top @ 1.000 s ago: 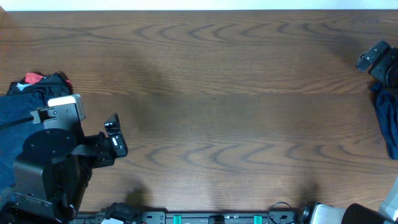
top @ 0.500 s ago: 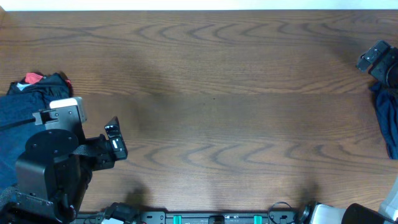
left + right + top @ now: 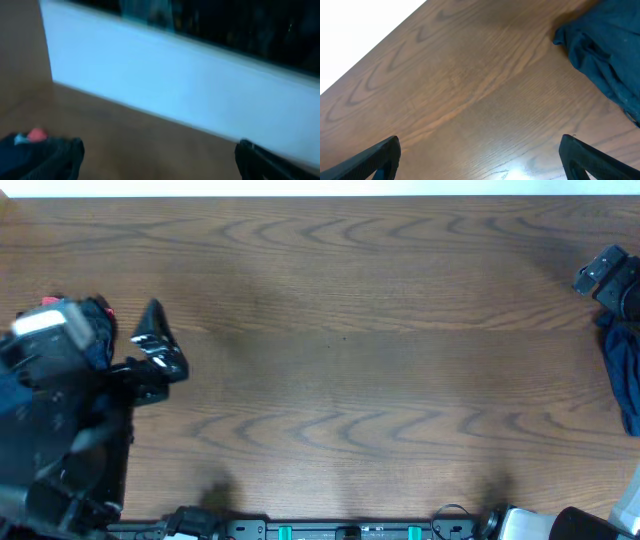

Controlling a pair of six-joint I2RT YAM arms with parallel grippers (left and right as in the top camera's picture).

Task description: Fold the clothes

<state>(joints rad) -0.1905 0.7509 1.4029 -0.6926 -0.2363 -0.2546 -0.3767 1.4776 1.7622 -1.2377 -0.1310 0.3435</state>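
A pile of dark navy clothes [image 3: 98,330] lies at the table's left edge, mostly hidden under my blurred left arm, with a bit of the red piece [image 3: 106,312] showing. My left gripper [image 3: 158,345] is open just right of that pile, over bare wood. The left wrist view is blurred: the open left gripper [image 3: 159,150] holds nothing, and a red spot [image 3: 36,134] shows at lower left. More navy clothes [image 3: 622,375] lie at the right edge. My right gripper [image 3: 480,145] is open above bare wood, with that navy fabric [image 3: 605,55] at upper right.
The wooden table [image 3: 340,330] spans the overhead view between the two piles. My right arm [image 3: 608,275] sits at the far right, above the navy fabric. A pale wall [image 3: 175,85] edges the table's far side. Arm bases and cables [image 3: 340,530] line the front edge.
My left arm has swung quickly toward the back of the table and is motion-blurred; its gripper moved up and slightly left, still open. The right arm and both piles have not moved.
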